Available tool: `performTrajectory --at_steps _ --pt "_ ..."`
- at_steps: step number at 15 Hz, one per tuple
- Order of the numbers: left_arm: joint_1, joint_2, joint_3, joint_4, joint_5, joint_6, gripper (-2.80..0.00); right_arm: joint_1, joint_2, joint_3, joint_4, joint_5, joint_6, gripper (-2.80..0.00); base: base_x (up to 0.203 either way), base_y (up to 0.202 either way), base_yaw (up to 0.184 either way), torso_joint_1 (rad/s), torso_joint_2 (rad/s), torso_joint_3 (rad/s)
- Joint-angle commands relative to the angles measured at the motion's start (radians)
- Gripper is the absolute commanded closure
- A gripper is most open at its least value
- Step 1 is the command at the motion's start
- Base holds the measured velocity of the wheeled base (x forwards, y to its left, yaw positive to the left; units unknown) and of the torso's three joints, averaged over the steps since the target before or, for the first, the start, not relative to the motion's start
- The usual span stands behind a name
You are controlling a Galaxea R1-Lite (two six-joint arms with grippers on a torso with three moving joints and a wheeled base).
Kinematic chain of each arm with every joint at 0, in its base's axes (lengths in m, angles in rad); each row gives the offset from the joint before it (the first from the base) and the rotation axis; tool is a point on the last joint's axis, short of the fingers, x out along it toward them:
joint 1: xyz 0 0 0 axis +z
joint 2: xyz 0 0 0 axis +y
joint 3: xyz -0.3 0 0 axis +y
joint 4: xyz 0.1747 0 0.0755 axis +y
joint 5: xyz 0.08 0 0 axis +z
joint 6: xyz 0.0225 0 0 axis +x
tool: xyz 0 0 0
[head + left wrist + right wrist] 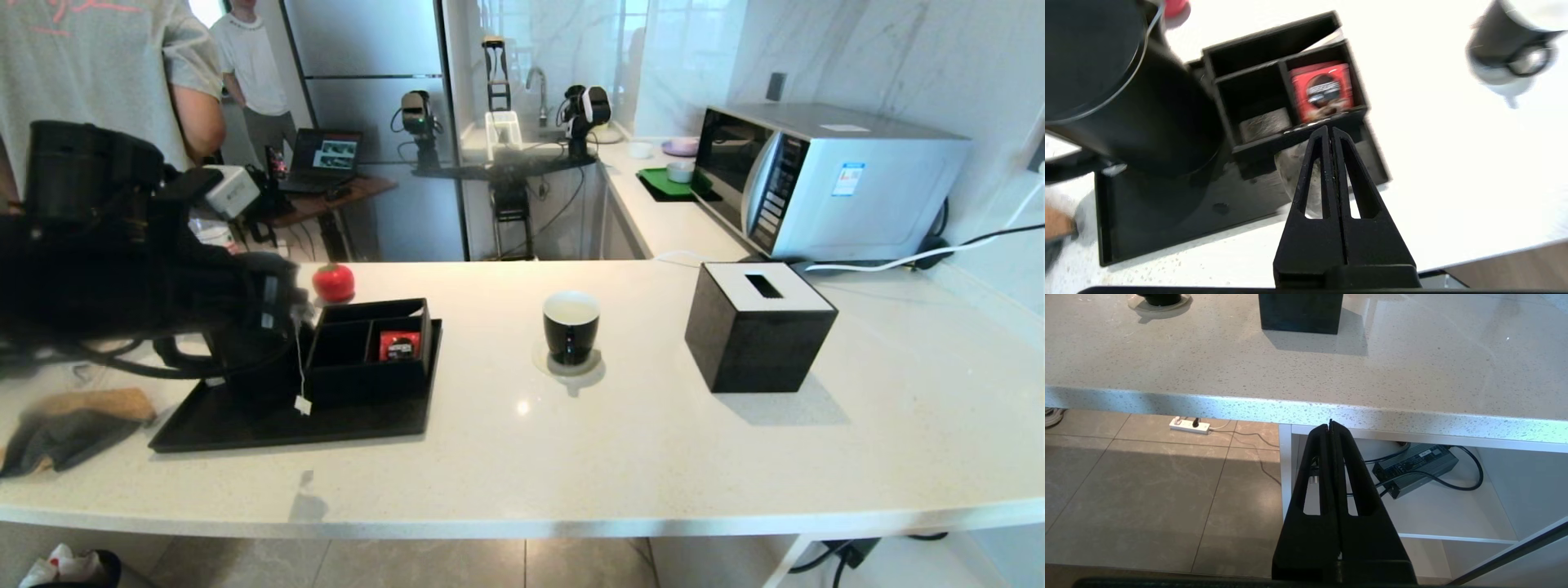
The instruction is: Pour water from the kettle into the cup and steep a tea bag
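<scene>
Your left gripper (pixel 1329 130), fingers pinched on the tea bag (pixel 1294 163), hangs above the tray (pixel 245 425); its string dangles. The cup (pixel 571 327) stands well off to your right, nearer this arm. Your right gripper (pixel 1331 425) is parked closed above counter level.

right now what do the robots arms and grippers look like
Both grippers, left gripper and right gripper, are matte black plastic, each finger a long tapering wedge with a slot cut through it. The left arm is bulky and black, with black cables looping beneath it. No markings are legible.

Head view high over counter (pixel 653 457), left wrist close above tray (pixel 1167 228), both sharing cup (pixel 571 327)
</scene>
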Motion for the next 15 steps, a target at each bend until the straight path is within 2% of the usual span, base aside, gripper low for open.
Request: performTrajectory --at_steps 1,8,12,15 --pt "-0.034 -0.046 0.002 0.000 -0.002 -0.001 0.00 0.000 0.001 0.000 0.001 0.001 -0.001 0.00 0.000 0.000 0.000 0.000 0.00 0.000" --pt "-0.136 -0.037 -0.022 -0.008 0.001 -0.002 0.00 0.000 0.001 0.000 0.001 0.001 -0.001 0.00 0.000 0.000 0.000 0.000 0.00 0.000" --pt "-0.224 -0.001 -0.035 -0.152 0.003 -0.003 0.00 0.000 0.001 0.000 0.001 0.001 -0.001 0.00 0.000 0.000 0.000 0.000 0.00 0.000" --pt "-0.271 0.015 -0.038 -0.174 0.012 0.000 0.00 0.000 0.001 0.000 -0.001 0.000 -0.003 0.00 0.000 0.000 0.000 0.000 0.00 0.000"
